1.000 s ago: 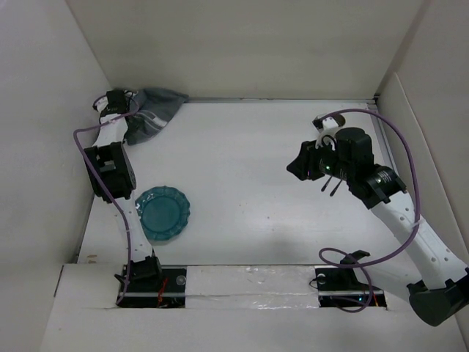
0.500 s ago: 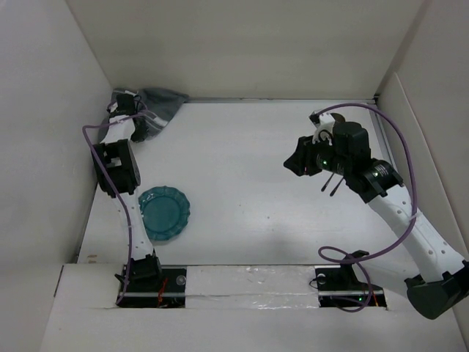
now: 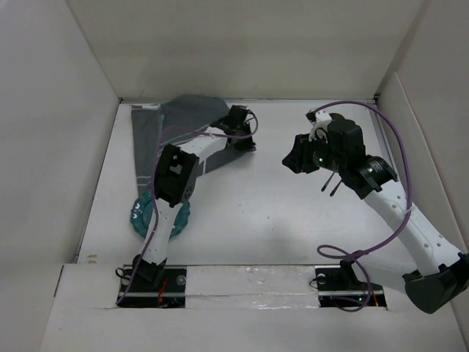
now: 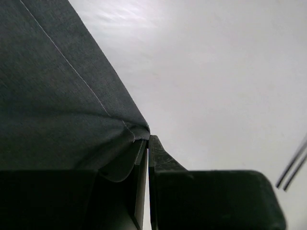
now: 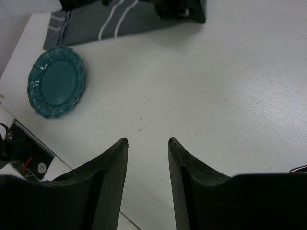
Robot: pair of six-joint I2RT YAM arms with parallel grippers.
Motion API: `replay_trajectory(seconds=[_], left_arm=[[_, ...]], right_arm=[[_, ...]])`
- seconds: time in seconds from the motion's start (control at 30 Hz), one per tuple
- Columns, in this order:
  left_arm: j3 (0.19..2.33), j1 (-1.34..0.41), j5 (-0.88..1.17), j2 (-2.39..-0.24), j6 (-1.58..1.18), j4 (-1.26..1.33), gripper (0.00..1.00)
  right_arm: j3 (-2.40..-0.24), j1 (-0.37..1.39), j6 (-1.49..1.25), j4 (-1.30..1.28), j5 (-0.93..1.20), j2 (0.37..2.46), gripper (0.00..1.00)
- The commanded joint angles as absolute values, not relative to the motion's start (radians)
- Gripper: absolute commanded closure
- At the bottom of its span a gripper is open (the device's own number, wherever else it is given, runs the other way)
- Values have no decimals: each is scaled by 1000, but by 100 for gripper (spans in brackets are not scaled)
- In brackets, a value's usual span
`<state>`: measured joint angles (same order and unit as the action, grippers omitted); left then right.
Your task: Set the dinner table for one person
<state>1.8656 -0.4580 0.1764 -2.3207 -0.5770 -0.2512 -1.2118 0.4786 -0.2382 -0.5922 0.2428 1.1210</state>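
The dinner table is a large white tabletop. A dark grey placemat with thin white stripes lies spread across its far left. My left gripper is shut on the placemat's right corner; in the left wrist view the cloth is pinched at the gripper. The teal scalloped plate sits near left, partly hidden under the left arm. Over the table's right half my right gripper hangs open and holds nothing. Its wrist view shows the gripper above bare table, with the plate and placemat beyond.
Two thin dark sticks lie on the table under the right arm and show at the edge of the left wrist view. White walls close in the table on the left, far and right sides.
The left gripper shut on the placemat in the far left corner and swung right towards the middle, pulling the bunched cloth out flat. The right arm barely moved.
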Motion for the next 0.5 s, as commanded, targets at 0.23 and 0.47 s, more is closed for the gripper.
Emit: replay_trajectory(seconds=[0.23, 0.47], left_arm=[[1915, -617, 265, -2179, -571, -246, 63], [1686, -516, 85, -1866, -499, -236, 50]], right_arm=[[-1181, 456, -313, -515, 62, 1094, 35], [-1019, 402, -434, -312, 106, 1149, 100]])
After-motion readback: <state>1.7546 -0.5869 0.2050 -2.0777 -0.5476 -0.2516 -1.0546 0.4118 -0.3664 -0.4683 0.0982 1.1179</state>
